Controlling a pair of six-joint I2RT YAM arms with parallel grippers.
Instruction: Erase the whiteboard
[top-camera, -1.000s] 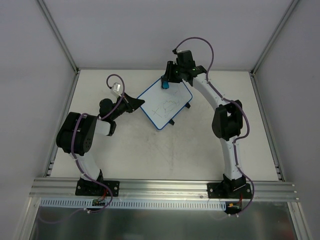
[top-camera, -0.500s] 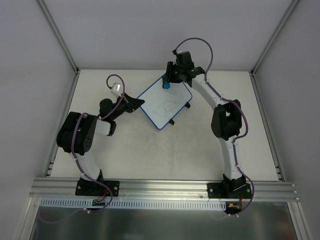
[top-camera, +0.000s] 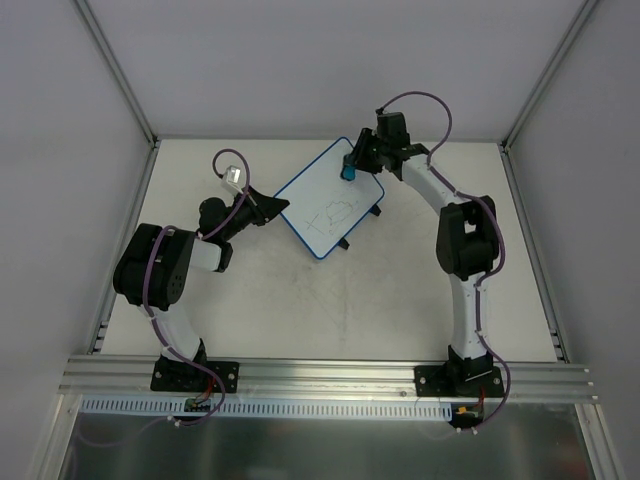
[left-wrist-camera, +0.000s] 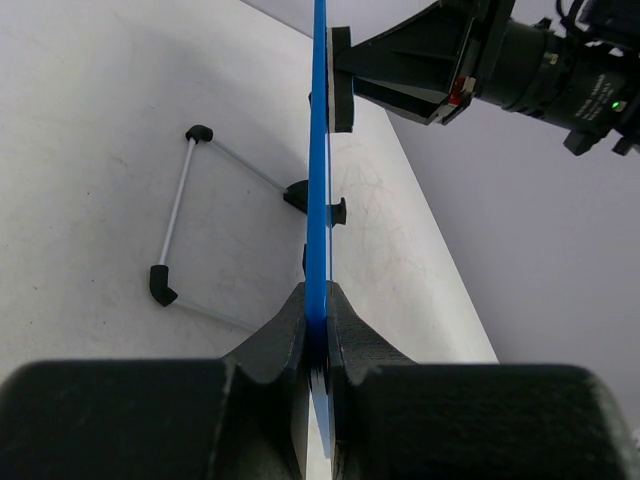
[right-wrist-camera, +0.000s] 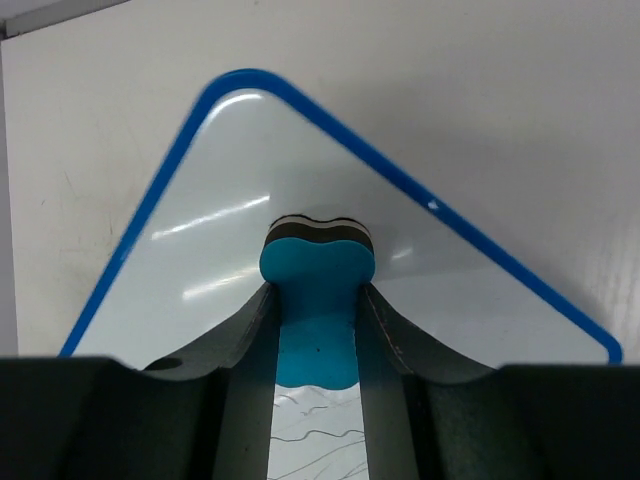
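The whiteboard (top-camera: 325, 205) is a white board with a thin blue rim, lying tilted at the back middle of the table, with faint pen lines on it. My left gripper (top-camera: 272, 207) is shut on its left edge; the left wrist view shows the blue rim (left-wrist-camera: 319, 180) edge-on between the jaws. My right gripper (top-camera: 352, 165) is shut on a blue bone-shaped eraser (top-camera: 349, 172) near the board's far right edge. In the right wrist view the eraser (right-wrist-camera: 316, 300) rests on the whiteboard (right-wrist-camera: 200, 260), pen lines showing below it.
The board's wire stand (left-wrist-camera: 185, 215) with black feet shows in the left wrist view. Two black tabs (top-camera: 377, 210) stick out at the board's right edge. Grey walls and aluminium posts (top-camera: 115, 70) enclose the table on three sides.
My right gripper has moved the eraser to the right along the board's far edge, from its far corner. The left gripper and board have not moved.
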